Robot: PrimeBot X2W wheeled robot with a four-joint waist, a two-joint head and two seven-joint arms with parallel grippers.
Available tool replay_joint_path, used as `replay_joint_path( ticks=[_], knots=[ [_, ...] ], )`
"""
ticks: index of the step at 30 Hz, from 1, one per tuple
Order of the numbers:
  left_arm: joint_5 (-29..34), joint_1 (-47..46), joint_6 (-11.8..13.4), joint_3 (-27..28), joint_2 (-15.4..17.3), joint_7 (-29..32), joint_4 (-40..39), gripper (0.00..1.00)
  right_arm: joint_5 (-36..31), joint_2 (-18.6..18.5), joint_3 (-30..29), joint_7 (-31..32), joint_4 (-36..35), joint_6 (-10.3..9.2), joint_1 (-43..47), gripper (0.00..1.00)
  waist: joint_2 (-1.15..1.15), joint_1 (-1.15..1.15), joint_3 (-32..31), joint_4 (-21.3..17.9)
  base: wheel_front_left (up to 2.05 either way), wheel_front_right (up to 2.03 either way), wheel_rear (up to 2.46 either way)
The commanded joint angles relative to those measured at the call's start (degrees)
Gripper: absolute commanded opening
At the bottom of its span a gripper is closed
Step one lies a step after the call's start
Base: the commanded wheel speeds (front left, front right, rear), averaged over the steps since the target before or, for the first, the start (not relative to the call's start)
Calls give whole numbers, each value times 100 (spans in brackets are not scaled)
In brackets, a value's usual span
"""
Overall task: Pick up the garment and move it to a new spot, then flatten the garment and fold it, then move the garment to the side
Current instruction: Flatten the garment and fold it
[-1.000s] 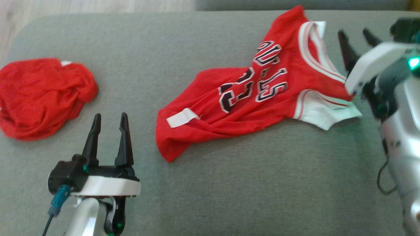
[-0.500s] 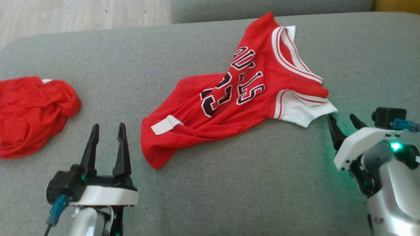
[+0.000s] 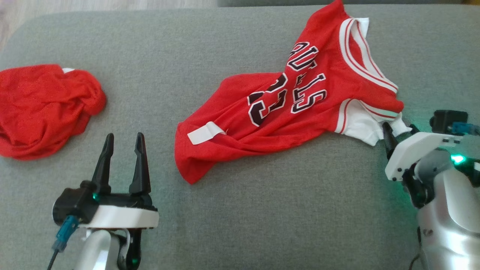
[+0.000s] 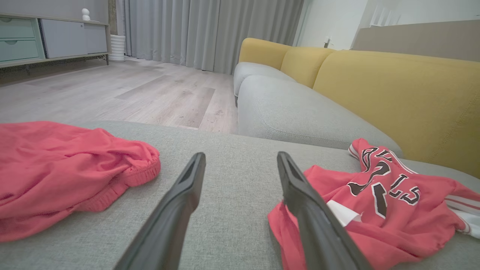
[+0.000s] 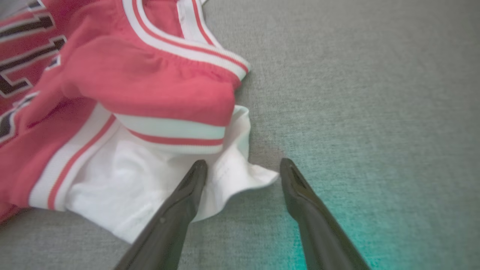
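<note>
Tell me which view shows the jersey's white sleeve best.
The right wrist view: the white sleeve lies close and large, its edge between the open right claw's fingers. The head view shows it small; the left wrist view, a sliver.

Soft, even daylight, with one green glow at the right.
Shadows on the grey sofa seat [image 3: 262, 225] are faint. A green lamp [image 3: 458, 159] at the head view's right tints the fabric around it teal. The right wrist view is hazy, the jersey [image 5: 150, 86] blurring toward the top left; the left wrist view is crisp.
</note>
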Motion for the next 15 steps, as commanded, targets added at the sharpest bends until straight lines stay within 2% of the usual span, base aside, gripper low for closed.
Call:
replay_joint_path(
  ticks=[1,2,3,4,7,10,15],
  knots=[
    [70,-193,-26,186,45,-55,-168,100,-51,28,116,52,-113,-4,-180,100,0,0,25,23,0,0,0],
    [70,-196,-28,195,48,-55,-163,100,-96,37,140,174,19,-4,-194,91,0,0,30,28,0,0,0],
    [70,-200,-30,204,51,-55,-159,100,-119,45,184,268,115,-4,-205,43,0,0,34,29,0,0,0],
    [69,-200,-30,216,53,-55,-156,100,-122,52,233,346,187,-4,-207,0,0,0,35,21,0,0,0],
    [67,-169,-15,270,52,-55,-161,100,-72,57,267,250,139,-4,-193,0,0,0,1,-63,0,0,0],
    [68,-131,-4,302,42,-55,-158,100,-208,14,-9,3,-180,-4,-67,0,0,0,-97,-188,0,0,0],
    [79,-23,26,344,18,-55,-166,100,-472,88,-683,-48,-1373,-4,598,0,0,0,-285,-426,0,0,0]
  ],
)
